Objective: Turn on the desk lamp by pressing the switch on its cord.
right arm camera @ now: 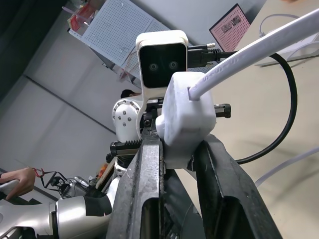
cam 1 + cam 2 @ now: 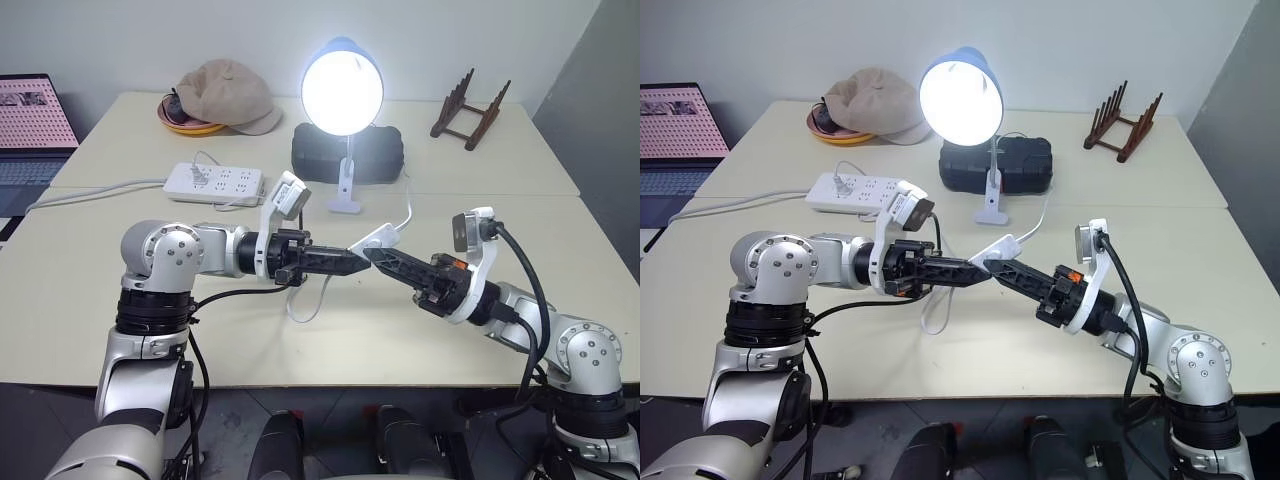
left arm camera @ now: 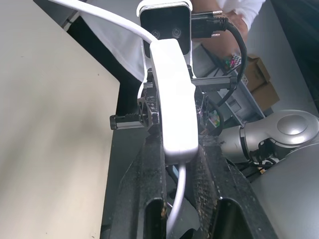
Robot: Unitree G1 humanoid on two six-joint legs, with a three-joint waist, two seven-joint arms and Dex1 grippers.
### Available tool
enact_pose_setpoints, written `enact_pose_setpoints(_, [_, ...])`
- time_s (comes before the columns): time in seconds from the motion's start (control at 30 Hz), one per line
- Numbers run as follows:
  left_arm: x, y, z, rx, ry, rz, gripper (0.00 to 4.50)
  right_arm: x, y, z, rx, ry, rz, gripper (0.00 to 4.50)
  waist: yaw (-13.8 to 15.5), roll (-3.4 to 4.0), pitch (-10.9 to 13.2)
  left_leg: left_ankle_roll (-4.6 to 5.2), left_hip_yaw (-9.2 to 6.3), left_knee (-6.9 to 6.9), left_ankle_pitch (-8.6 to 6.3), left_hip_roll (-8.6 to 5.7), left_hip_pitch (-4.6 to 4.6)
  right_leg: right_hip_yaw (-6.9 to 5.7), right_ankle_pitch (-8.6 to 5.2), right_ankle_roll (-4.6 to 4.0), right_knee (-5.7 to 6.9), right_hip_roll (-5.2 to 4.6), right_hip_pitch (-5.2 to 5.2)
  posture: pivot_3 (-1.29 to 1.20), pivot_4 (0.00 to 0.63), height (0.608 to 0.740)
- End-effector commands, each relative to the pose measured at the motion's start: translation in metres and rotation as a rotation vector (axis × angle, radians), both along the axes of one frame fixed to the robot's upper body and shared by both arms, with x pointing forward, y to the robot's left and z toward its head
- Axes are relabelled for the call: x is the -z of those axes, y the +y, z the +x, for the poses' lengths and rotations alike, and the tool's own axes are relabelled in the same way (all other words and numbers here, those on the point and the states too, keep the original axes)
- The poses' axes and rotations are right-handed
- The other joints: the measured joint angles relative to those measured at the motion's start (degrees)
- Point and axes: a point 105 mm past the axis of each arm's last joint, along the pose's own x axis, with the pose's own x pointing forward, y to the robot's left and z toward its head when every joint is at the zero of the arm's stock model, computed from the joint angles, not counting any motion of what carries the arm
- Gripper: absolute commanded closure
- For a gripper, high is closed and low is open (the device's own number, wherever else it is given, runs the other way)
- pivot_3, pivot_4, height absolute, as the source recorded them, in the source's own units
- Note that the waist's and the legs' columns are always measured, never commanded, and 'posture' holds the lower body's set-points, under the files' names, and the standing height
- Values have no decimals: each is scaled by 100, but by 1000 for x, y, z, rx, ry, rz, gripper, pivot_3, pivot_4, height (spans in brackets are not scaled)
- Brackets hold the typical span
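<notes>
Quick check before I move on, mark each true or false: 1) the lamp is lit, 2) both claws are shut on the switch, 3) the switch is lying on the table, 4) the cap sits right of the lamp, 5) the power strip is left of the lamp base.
1) The desk lamp is lit. True: its bulb glows.
2) Both claws are shut on the switch. True: left claw and right claw each clamp it.
3) The switch lies on the table. False: it is held above it between the claws.
4) The cap sits right of the lamp. False: left.
5) The power strip is left of the lamp base. True.
</notes>
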Motion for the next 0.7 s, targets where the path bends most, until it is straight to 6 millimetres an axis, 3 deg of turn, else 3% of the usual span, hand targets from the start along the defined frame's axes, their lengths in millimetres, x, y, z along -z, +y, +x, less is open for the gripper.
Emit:
enact_pose_setpoints(0.03, [-1, 1, 1, -1, -70, 25, 4110, -4, -6, 0, 41, -51, -51, 3997, 1, 0, 0, 0, 0, 0, 0, 0, 0, 0, 0, 0, 0, 0, 0, 0, 150, 740])
enact_pose_setpoints(0.1, [1, 2, 5, -10, -90, 41, 4110, -2, -9, -2, 46, -49, -67, 3293, 4, 0, 0, 0, 0, 0, 0, 0, -1, 0, -1, -1, -1, 0, 0, 0, 150, 740])
enact_pose_setpoints(0.23, [10, 4, 15, -22, -177, 101, 4110, 9, -19, -6, 90, -64, -164, 2305, 21, 0, 0, 0, 0, -1, 0, -1, -2, 1, -2, -4, -4, -1, 0, 0, 150, 740])
enact_pose_setpoints(0.37, [44, 2, 49, -78, -457, 305, 4110, 42, -49, -16, 260, -169, -506, 1497, 104, -1, 0, 0, 3, -3, 0, -4, -5, 1, -4, -6, -11, -5, -3, 0, 150, 740])
enact_pose_setpoints(0.6, [89, 4, 88, -65, -802, 559, 4110, 48, -57, -10, 470, -410, -755, 82, 128, 14, -8, -1, 27, 1, -1, -12, -16, 13, 0, -1, -31, -21, -10, 0, 150, 740])
enact_pose_setpoints(0.7, [97, 3, 98, -49, -894, 609, 4110, 50, -53, -8, 492, -485, -812, 36, 123, 13, -8, -1, 26, -1, -1, -11, -18, 12, -1, -1, -30, -19, -16, 0, 150, 740])
